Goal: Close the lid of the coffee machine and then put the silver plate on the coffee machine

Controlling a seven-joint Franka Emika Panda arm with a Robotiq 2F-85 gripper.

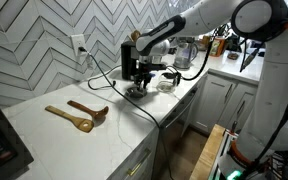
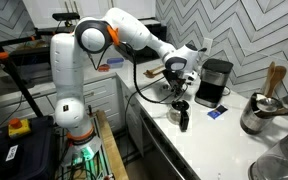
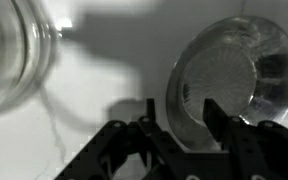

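Two brown wooden spoons [image 1: 79,113] lie nearest the camera on the white counter [image 1: 44,135], about midway between its front and back edges. Beyond them, the robot's black gripper [image 3: 182,112] hangs low over the small, round, shiny silver plate [image 3: 234,70], jaws partly open and holding nothing. The wrist view shows the plate's near rim lying between the two fingers [image 3: 216,115]. A clear glass carafe [image 3: 12,50] stands near the plate. At the counter's back edge, against the herringbone-tiled wall [image 1: 34,45], sits the small, boxy black coffee machine [image 1: 131,62].
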